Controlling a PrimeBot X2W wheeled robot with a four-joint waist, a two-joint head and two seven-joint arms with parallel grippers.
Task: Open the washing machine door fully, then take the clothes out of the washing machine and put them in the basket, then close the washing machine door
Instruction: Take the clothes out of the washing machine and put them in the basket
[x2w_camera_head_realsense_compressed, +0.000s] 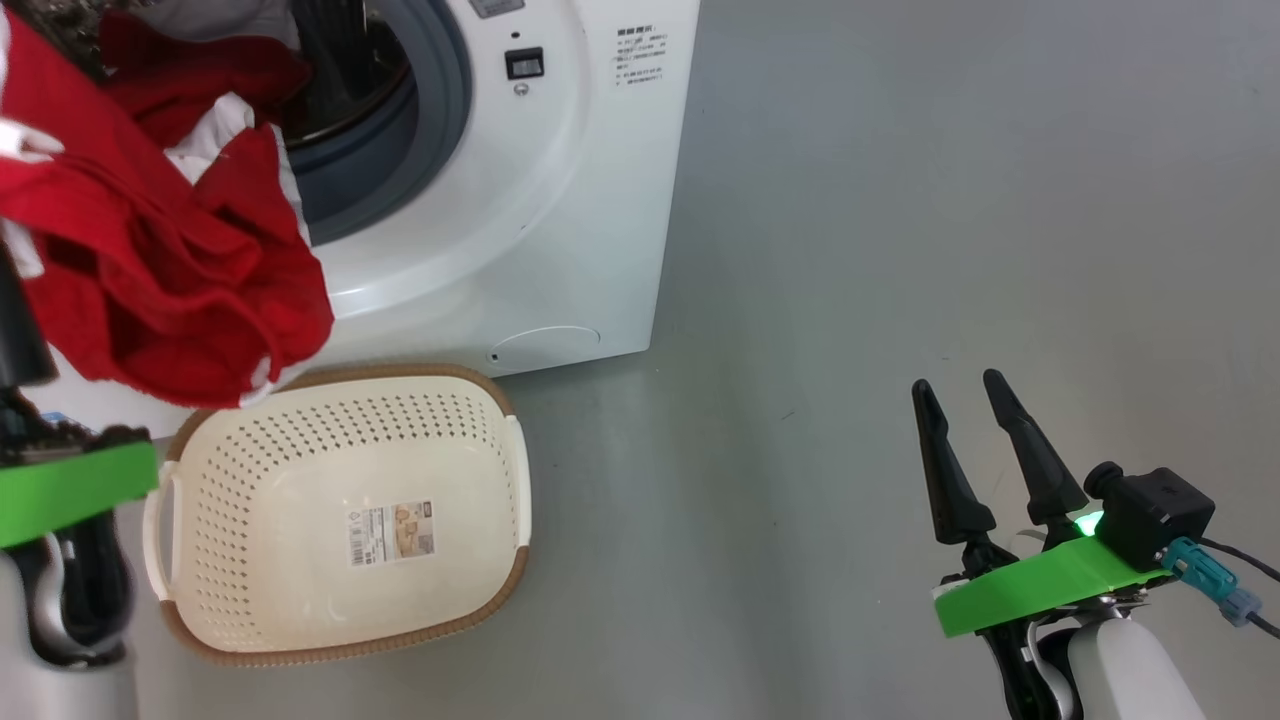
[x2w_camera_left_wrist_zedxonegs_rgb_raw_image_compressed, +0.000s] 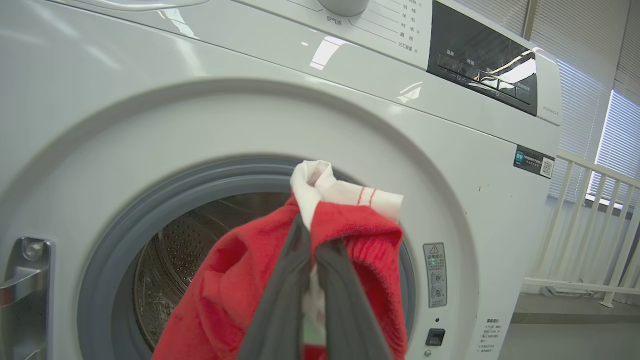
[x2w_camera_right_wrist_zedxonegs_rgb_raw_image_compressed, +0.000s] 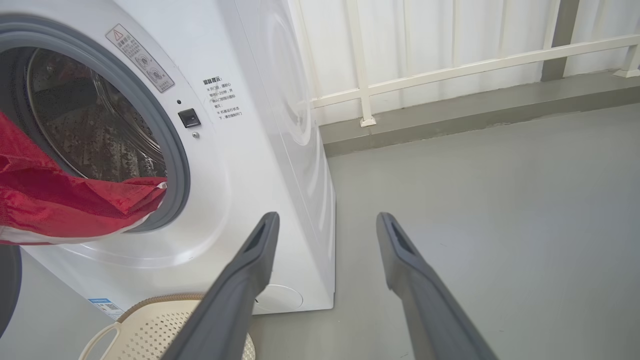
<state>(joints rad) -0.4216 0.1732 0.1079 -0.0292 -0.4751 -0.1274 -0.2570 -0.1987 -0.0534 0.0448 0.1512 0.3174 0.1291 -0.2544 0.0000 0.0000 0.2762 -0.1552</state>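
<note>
Clothes (x2w_camera_left_wrist_zedxonegs_rgb_raw_image_compressed: 240, 280): pinched at the top fold between the pressed-together fingers of the left gripper (x2w_camera_left_wrist_zedxonegs_rgb_raw_image_compressed: 312, 235); bulk hanging below and to either side of the fingers, lifted off the floor.
Clothes, position: just ahead of the drum opening, lowest folds above the far left corner of the basket (x2w_camera_head_realsense_compressed: 250, 480) in the head view.
Clothes, appearance: bright red fabric, bunched and creased; white band with thin red stripes sticking up past the fingertips; further white patches among the folds.
Obstruction: red fabric covering the lower half of the opening ahead of the left gripper; one edge reaching the grey gasket (x2w_camera_head_realsense_compressed: 440, 120) in the right wrist view.
Washing machine (x2w_camera_head_realsense_compressed: 560, 200): directly ahead of the left gripper; perforated steel drum (x2w_camera_left_wrist_zedxonegs_rgb_raw_image_compressed: 170, 260) visible behind the fabric.
Basket: beneath the left gripper, against the foot of the machine; paper sticker (x2w_camera_head_realsense_compressed: 391, 533) on its bottom.
Right gripper (x2w_camera_head_realsense_compressed: 957, 382): fingers spread wide, holding nothing, well apart from the clothes, over bare grey floor (x2w_camera_head_realsense_compressed: 900, 200).
Beyond the right gripper: white railing (x2w_camera_right_wrist_zedxonegs_rgb_raw_image_compressed: 450, 65) along the wall.
</note>
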